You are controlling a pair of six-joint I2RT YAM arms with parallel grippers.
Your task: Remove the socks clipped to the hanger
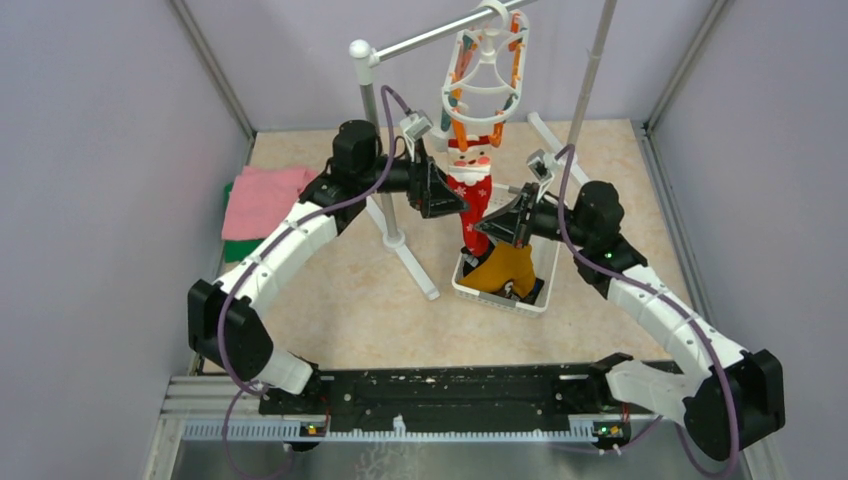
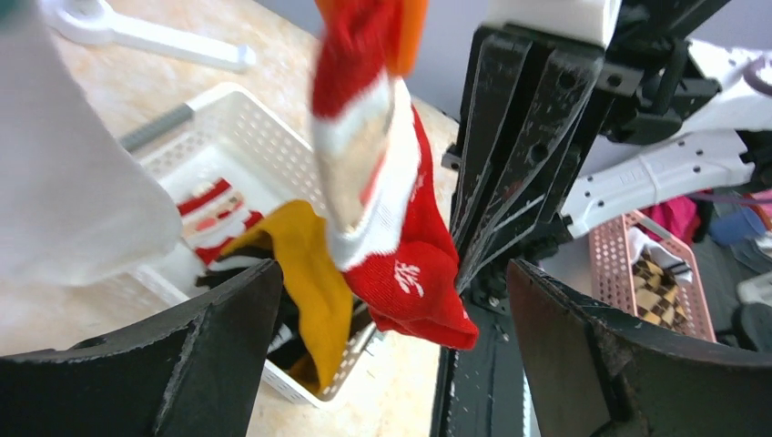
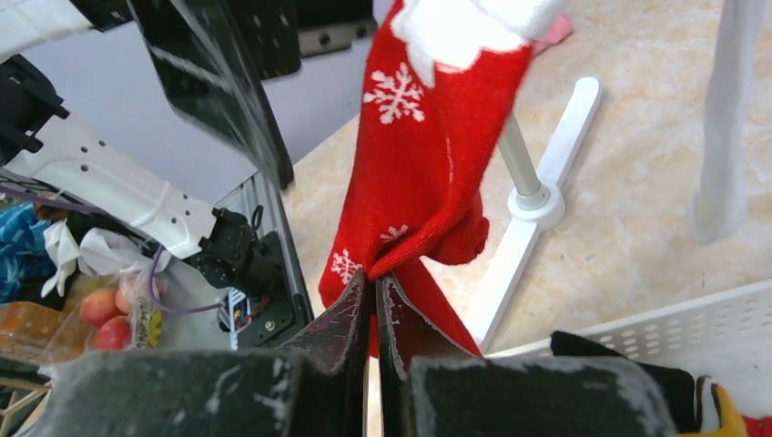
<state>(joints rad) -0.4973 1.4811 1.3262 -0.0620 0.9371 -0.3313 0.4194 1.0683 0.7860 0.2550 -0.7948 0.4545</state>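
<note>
Beige mottled tabletop (image 1: 340, 300), boxed in by plain lilac walls (image 1: 100, 150) with metal frame posts (image 1: 215, 70) in the back corners; black rail (image 1: 440, 395) with the arm bases along the near edge. Grey-and-white pole rack (image 1: 385, 150) stands mid-table, its white foot flat on the surface. The hanger (image 1: 487, 75) hangs from the rack's top bar at the back centre. One red sock (image 1: 473, 200) with white snowflakes and a white cuff dangles from it, top end at an orange clip (image 1: 460, 135), toe hanging down over the left side of the white slotted basket (image 1: 460, 285). The basket sits on the table right of the rack foot; a mustard sock (image 1: 505, 268) and some dark and red-striped fabric lie inside. Pink cloth (image 1: 262, 195) on a green cloth (image 1: 238, 250), folded, at the left wall. Right gripper (image 3: 373, 291) comes in from the right, jaws closed tight, pinching a fold low on the red sock. Left gripper (image 2: 391, 273) is level with the sock's middle from the left, jaws spread wide, nothing in them; the sock hangs just beyond the fingers (image 2: 218, 337), contact not visible. Off-table clutter shows in the wrist views: a pink perforated bin (image 2: 637, 264), a bag of fruit (image 3: 109, 319).
</note>
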